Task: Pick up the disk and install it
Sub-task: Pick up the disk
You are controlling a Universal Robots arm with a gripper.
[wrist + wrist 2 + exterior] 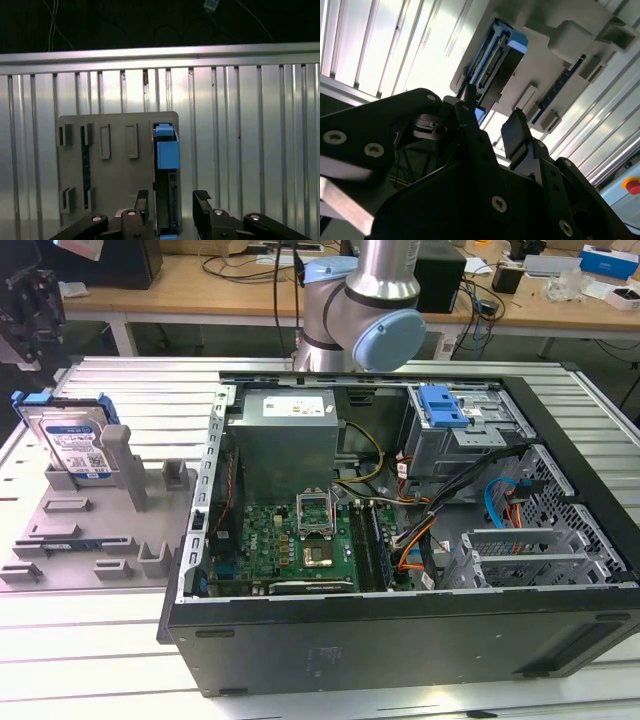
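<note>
Disk (72, 445) is standing on edge in a slot at one corner of the grey holder (100, 530), the blue bracket framing its labelled face. The holder is lying on the ribbed table (150, 390) toward the edge at the exterior view's left, just beside the open computer case (400, 620). The gripper (171, 196) is hovering at the disk's blue-framed edge in both wrist views. Its fingers (202, 202) are standing apart, still above the disk and gripping nothing. In the first wrist view a gap is showing between the two fingers.
</note>
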